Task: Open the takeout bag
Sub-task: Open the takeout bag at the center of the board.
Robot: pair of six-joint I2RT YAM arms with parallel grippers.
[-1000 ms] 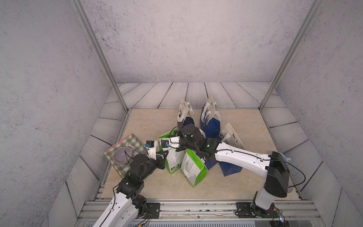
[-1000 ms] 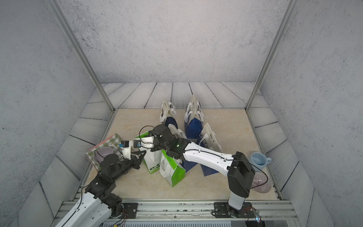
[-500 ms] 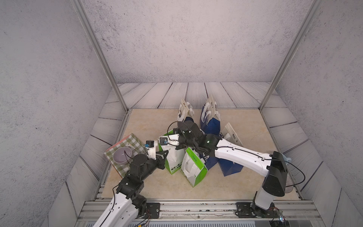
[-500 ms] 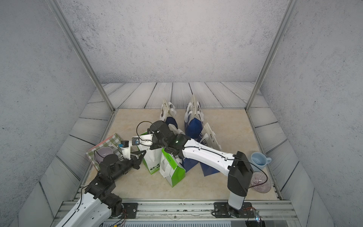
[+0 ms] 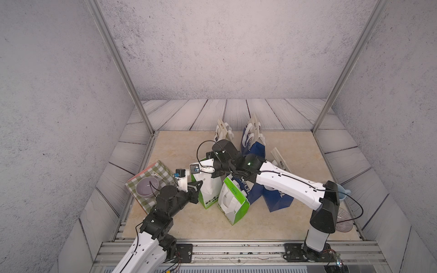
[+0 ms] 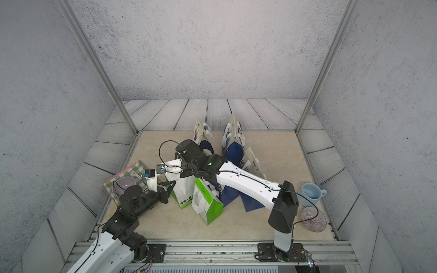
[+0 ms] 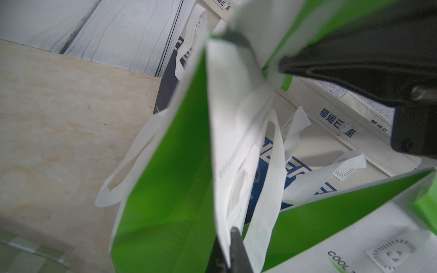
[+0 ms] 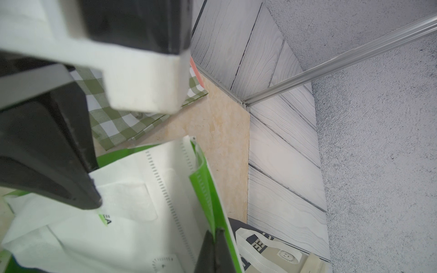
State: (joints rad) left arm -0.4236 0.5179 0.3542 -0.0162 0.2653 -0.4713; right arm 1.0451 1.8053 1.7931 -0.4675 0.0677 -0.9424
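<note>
Opposite rims of green bag (image 5: 209, 192) are clenched by left claw (image 7: 233, 234) and right claw (image 8: 214, 236), presumably for spreading its mouth.

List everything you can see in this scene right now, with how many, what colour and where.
held takeout bag: one, green and white, table centre, upright
second green bag: one, green and white, beside it, nearer the front rail, standing free
blue bags: at least three, blue with cream tops, behind and under the right arm; exact count hidden
checked mat: one, green and white, left edge
bowl: one, lilac, on the checked mat
cup: one, pale blue, right edge
glass dish: one, clear, ribbed, in front of the cup
table: one, beige
left gripper: black, shut on the held takeout bag
right gripper: black, shut on its green top edge
</note>
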